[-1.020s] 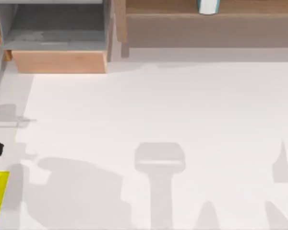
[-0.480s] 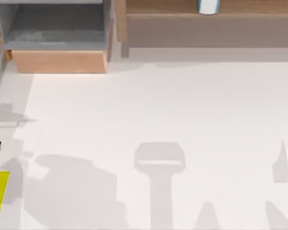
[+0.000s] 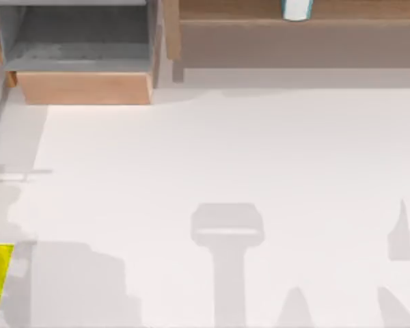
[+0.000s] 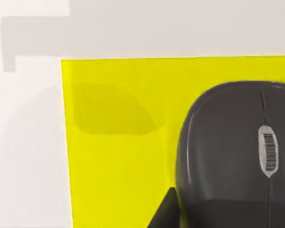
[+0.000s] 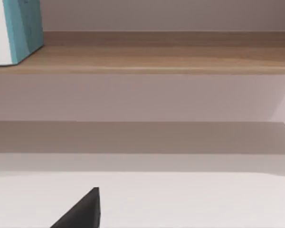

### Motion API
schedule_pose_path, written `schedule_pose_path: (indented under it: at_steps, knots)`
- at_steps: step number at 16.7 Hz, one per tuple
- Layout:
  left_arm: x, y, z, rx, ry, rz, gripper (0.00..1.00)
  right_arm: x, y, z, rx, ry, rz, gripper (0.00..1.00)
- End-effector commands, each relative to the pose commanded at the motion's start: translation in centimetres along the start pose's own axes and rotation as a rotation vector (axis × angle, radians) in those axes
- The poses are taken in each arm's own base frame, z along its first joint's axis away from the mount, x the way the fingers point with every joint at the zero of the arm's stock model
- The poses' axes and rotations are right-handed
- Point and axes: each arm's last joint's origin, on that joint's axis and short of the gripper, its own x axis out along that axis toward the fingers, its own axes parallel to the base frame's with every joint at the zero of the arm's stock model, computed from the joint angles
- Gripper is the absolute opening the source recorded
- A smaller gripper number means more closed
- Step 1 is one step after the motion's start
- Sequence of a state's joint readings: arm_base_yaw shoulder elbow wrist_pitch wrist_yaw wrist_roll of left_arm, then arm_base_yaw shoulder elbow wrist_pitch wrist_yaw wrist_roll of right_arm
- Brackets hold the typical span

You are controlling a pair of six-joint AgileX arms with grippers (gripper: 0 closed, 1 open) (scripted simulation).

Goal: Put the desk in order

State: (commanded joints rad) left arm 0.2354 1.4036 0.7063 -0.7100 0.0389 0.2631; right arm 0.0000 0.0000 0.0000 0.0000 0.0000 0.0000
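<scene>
The left gripper (image 4: 164, 211) is holding a dark grey computer mouse (image 4: 237, 156) above a flat yellow mat (image 4: 118, 161) at the frame's lower left; next it must lower the mouse onto the mat and let go

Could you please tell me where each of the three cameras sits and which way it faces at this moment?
Top view: above the table, looking down on the white tabletop, grey-lined wooden drawer box and light-brown wooden shelf unit.
Left wrist view: on the left arm, looking down at a dark grey computer mouse above a flat yellow pad; one dark gripper tip shows.
Right wrist view: on the right arm, facing the shelf unit; one dark tip shows.
Shared: the white-and-teal container appears in top and right wrist views.
</scene>
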Motion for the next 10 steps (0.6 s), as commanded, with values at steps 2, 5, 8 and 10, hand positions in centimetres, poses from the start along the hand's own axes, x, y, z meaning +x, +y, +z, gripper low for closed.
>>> schedule_pose_path:
  at_steps: [2,5,8,10]
  knots:
    - [0.82,0.11,-0.76,-0.032,0.066,0.001,0.0,0.0,0.0,0.0,0.0,0.0,0.0,1.0]
    - [0.87,0.11,-0.81,-0.033,0.069,0.001,0.0,0.0,0.0,0.0,0.0,0.0,0.0,1.0]
    - [0.87,0.11,-0.81,-0.033,0.069,0.001,0.08,0.0,0.0,0.0,0.0,0.0,0.0,1.0]
    - [0.87,0.11,-0.81,-0.033,0.069,0.001,0.23,0.0,0.0,0.0,0.0,0.0,0.0,1.0]
